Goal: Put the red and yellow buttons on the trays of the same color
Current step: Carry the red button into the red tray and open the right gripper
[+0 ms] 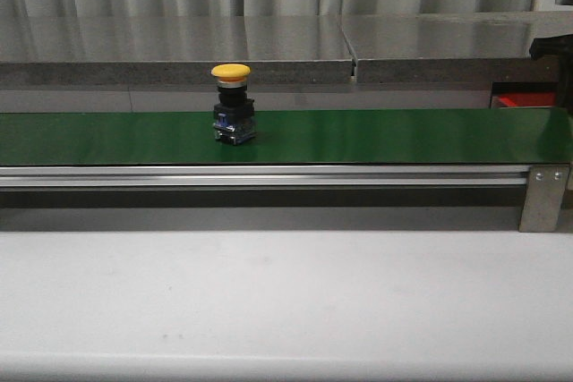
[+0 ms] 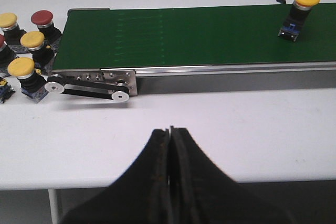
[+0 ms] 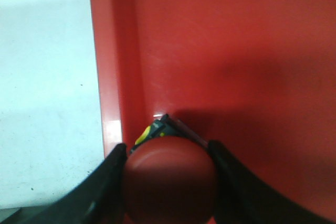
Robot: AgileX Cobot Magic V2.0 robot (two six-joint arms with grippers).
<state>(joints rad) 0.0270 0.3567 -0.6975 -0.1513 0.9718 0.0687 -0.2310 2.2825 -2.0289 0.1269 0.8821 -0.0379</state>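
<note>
Red button (image 3: 170, 179) sat clamped in the right gripper (image 3: 167, 182) over the red tray (image 3: 252, 51); left gripper (image 2: 169, 150) was pressed together, yellow button (image 1: 232, 103) on the green belt (image 1: 403, 136) at twelve o'clock.

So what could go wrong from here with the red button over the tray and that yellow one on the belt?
The right gripper holds the red button close to the red tray's side wall; released there, it may land tilted or catch the rim. The yellow button stands alone and upright on the green belt while the left gripper has its jaws shut, away from the belt; it may go unpicked.
</note>
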